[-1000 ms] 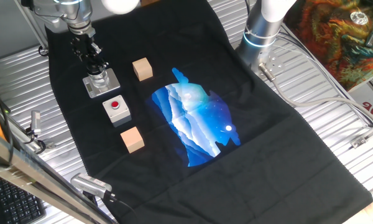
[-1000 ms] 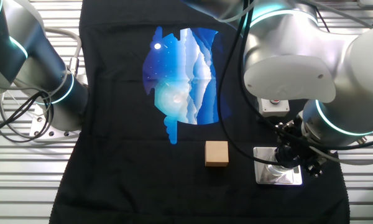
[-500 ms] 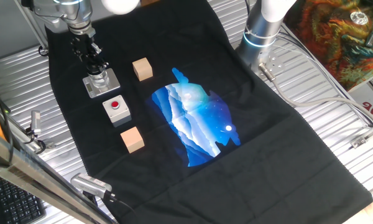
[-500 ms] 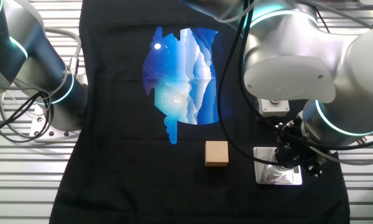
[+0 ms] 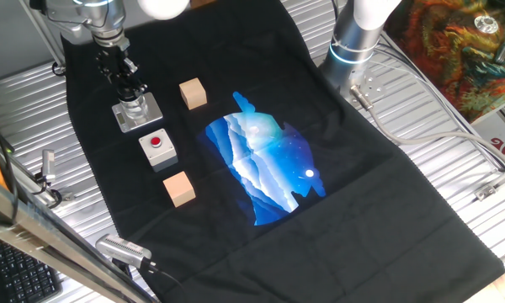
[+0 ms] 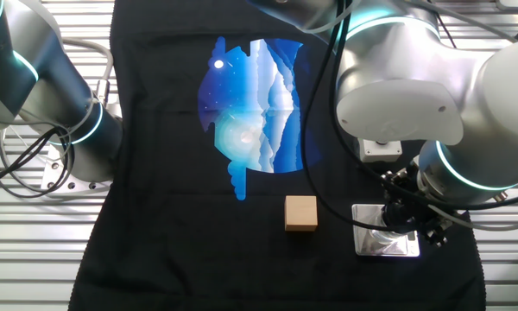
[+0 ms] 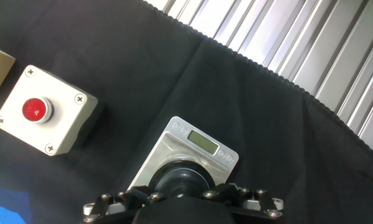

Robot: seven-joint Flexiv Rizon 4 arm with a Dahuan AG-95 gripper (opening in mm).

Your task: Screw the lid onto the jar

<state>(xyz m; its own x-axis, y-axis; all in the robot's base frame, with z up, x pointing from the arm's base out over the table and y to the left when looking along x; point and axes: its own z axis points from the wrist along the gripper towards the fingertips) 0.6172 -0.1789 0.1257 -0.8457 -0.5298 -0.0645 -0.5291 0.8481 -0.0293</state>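
Lid and jar are one of each; also on the black cloth are two wooden cubes and one grey box with a red button. One cube lies just beyond the jar's base plate toward the cloth's blue print; the other cube lies on the far side of the box from the jar. In the one fixed view, jar, box and that cube form a line along the cloth's left side.

Jar content cannot be seen. Its pale body stands upright on the square metal plate, and the dark round lid sits on top of it, directly under my gripper.

My gripper is over the jar, fingers pointing down. In the hand view the lid shows just ahead of my fingers, centred between them, with the plate's small display window beyond. Whether my jaws are clamped on the lid or merely around it cannot be told. In the other fixed view my gripper covers most of the jar, leaving the plate showing.
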